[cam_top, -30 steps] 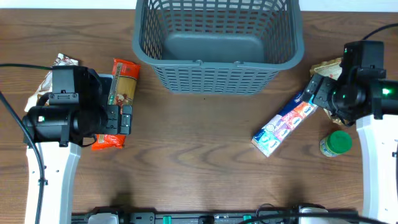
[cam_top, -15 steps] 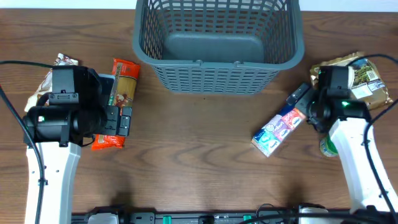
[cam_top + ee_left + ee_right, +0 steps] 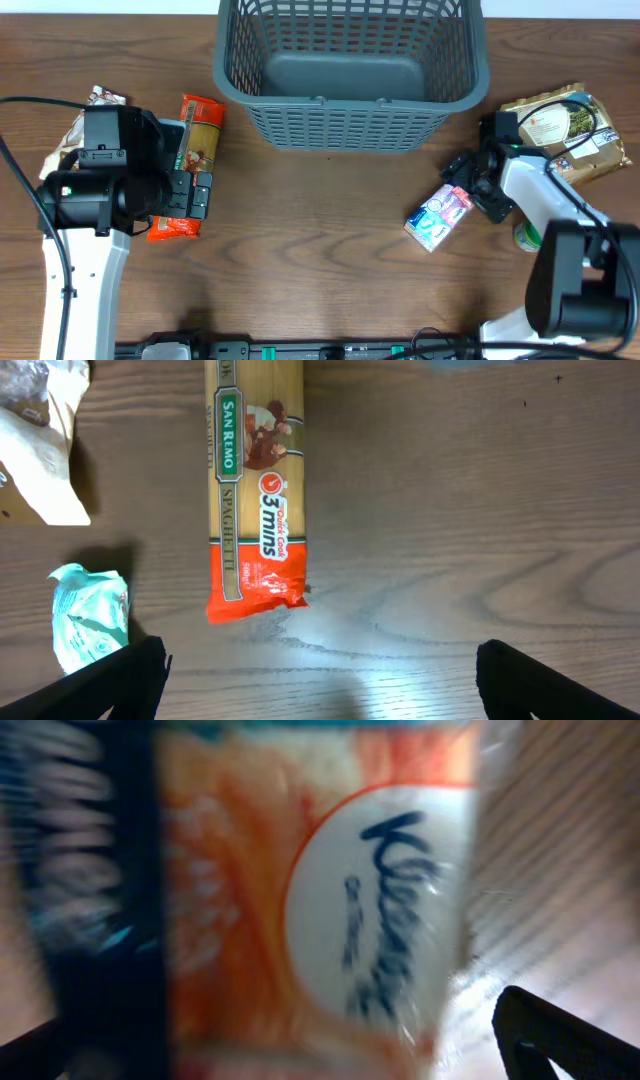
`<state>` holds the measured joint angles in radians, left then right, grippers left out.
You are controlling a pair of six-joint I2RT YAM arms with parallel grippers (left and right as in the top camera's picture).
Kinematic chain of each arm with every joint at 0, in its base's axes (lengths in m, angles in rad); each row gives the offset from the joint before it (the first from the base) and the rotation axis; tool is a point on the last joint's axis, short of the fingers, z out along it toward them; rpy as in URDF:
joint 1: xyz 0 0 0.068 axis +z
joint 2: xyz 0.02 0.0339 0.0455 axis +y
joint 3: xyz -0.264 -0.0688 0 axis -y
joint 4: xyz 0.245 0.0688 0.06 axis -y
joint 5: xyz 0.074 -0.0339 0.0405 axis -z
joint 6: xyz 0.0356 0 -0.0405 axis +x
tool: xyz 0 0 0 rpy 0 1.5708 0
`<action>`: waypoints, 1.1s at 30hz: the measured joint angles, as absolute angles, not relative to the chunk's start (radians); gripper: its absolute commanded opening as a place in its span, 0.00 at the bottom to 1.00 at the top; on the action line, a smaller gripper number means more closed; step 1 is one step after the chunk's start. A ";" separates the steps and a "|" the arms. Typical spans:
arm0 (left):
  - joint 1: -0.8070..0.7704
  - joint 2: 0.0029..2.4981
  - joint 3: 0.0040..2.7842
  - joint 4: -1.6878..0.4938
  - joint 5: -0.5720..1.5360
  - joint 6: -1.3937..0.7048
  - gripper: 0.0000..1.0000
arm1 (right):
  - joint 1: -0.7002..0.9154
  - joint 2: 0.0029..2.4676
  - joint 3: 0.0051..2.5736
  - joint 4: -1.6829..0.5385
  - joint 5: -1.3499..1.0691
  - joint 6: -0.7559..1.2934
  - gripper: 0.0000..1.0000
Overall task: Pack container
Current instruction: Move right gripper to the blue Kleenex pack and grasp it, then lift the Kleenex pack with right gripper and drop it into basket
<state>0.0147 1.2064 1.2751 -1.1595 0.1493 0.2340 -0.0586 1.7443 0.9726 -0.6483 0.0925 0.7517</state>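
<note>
Now, container (image 3: 350, 125) mouth up, long axis L-R; L jaws, R jaws both released.

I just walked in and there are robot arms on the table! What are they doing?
They're packing groceries into the grey basket, which has nothing in it yet. The right pincer is open, right down by the Kleenex tissue pack on the table, looking ready to grab it. The left pincer is open too, hovering over the spaghetti packet. Nothing is being held.
</note>
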 measured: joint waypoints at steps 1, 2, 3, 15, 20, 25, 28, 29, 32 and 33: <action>0.015 1.206 1.275 -1.159 0.149 0.234 0.98 | -0.059 1.760 0.973 -0.643 0.090 0.752 0.98; 0.015 1.206 1.275 -1.159 0.149 0.234 0.98 | -0.059 1.771 0.974 -0.639 0.089 0.754 0.96; 0.015 1.206 1.275 -1.159 0.149 0.234 0.98 | -0.059 1.772 0.976 -0.632 0.089 0.755 0.93; 0.015 1.206 1.275 -1.159 0.149 0.236 0.98 | -0.057 1.767 0.999 -0.648 0.078 0.756 0.01; 0.015 1.206 1.275 -1.159 0.149 0.236 0.98 | -0.058 1.764 1.009 -0.662 0.057 0.702 0.01; 0.015 1.206 1.275 -1.159 0.149 0.236 0.98 | -0.057 1.758 1.044 -0.779 -0.001 0.613 0.01; 0.015 1.206 1.275 -1.159 0.150 0.236 0.99 | -0.058 1.717 1.080 -0.811 -0.018 0.583 0.01; 0.015 1.206 1.275 -1.159 0.150 0.236 0.99 | -0.061 1.692 1.096 -0.813 -0.025 0.574 0.01; 0.015 1.206 1.275 -1.159 0.150 0.236 0.98 | -0.081 1.596 1.153 -0.817 -0.040 0.556 0.01; 0.015 1.206 1.275 -1.159 0.149 0.236 0.99 | -0.096 1.559 1.174 -0.817 -0.046 0.551 0.01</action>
<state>0.0147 1.2064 1.2751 -1.1595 0.1493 0.2363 -0.0959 1.5593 1.1744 -0.8169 -0.0460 0.5510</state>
